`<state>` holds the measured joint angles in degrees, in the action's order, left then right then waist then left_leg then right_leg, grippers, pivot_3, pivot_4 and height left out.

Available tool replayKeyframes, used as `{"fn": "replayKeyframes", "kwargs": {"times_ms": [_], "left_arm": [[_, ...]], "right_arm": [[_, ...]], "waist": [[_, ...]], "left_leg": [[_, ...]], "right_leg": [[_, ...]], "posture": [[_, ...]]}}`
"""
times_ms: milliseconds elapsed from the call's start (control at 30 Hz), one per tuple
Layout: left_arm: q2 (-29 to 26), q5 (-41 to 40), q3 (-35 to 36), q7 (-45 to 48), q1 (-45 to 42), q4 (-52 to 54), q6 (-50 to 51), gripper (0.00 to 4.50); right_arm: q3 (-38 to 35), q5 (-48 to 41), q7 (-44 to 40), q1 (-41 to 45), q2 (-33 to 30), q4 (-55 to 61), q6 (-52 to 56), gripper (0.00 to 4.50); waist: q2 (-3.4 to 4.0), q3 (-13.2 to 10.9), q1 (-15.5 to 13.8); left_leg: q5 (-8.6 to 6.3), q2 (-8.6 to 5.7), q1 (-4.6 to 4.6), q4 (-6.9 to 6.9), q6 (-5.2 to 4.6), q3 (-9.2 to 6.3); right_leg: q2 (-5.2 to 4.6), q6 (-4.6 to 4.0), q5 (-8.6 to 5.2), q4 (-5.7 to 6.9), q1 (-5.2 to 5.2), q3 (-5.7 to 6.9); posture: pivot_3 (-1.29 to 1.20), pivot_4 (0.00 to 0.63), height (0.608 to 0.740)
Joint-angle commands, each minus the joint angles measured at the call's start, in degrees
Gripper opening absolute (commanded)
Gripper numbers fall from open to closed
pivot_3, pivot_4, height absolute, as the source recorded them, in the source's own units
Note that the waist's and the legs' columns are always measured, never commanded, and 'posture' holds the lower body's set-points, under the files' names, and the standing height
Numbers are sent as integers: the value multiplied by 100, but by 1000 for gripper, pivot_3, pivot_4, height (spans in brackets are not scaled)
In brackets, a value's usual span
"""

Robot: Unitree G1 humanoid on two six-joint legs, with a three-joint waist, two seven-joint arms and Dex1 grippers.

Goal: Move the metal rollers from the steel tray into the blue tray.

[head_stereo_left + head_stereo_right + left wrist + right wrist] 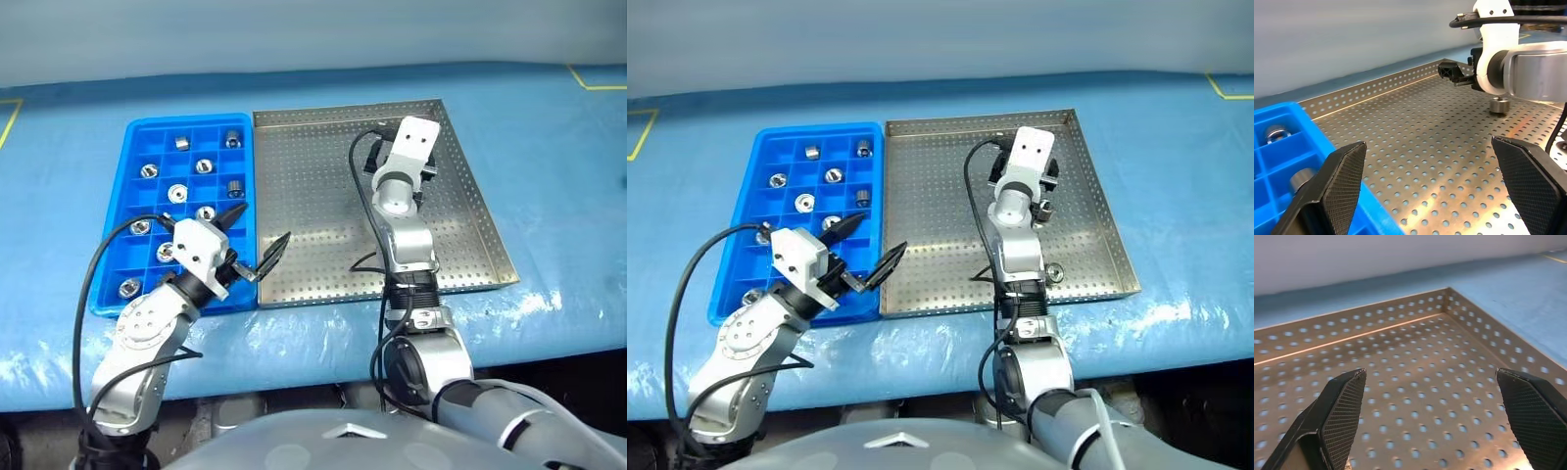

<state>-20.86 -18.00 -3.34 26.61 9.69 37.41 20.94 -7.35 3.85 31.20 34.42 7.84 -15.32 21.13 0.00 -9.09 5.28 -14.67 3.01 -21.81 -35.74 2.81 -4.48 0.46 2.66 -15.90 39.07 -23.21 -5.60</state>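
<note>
The steel tray (323, 211) lies right of the blue tray (125, 211), edge to edge. Several metal rollers (177, 193) sit in the blue tray's compartments. Two more rest on the steel tray: one (1043, 208) beside my right wrist, also seen as the roller (1498, 105) in the left wrist view, and one (1055, 272) near the front right rim. My left gripper (255, 233) is open and empty over the seam between the trays. My right gripper (1432, 416) is open and empty, low over the steel tray's far right part, facing its far corner.
Both trays lie on a blue cloth-covered table (549, 147). The steel tray's low perforated rim (1498, 328) rises just ahead of my right gripper. Black cables (93, 284) loop off both wrists.
</note>
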Motion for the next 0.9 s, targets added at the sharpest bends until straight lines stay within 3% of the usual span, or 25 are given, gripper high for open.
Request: {"fn": "replayKeyframes", "kwargs": {"times_ms": [33,233,600,700,900], "left_arm": [[-211,35,-215,254,-149,23,-12,4500],[-462,85,-678,598,-345,-136,-9,4500],[-328,145,-985,587,-421,-238,-55,4500],[-312,165,-979,562,-386,-229,-55,4500],[-278,158,-939,512,-297,-226,-93,4500]], "right_arm": [[-213,115,731,112,260,-191,-251,4468],[-388,-1,1392,233,373,-563,-283,4468],[-613,-1123,903,131,598,-718,80,4468],[-597,-1283,984,25,691,-426,242,3832],[-32,-1275,1155,-206,910,577,927,1915]], "waist": [[1,0,27],[1,0,131],[5,0,185],[5,-1,170],[9,-2,153]], "left_leg": [[0,-2,0,-1,0,0],[0,-5,-1,-7,-1,1],[-1,-3,4,-9,-4,-1],[-2,-3,10,-13,-5,-2],[-2,-4,6,-12,-5,-3]], "right_leg": [[-2,0,0,1,0,-1],[-3,1,0,2,2,-4],[1,1,0,6,6,-3],[2,1,0,7,13,-3],[1,1,0,6,11,-3]], "posture": [[-57,150,740],[-49,150,740],[-27,150,740],[-20,150,740],[-16,150,740]]}}
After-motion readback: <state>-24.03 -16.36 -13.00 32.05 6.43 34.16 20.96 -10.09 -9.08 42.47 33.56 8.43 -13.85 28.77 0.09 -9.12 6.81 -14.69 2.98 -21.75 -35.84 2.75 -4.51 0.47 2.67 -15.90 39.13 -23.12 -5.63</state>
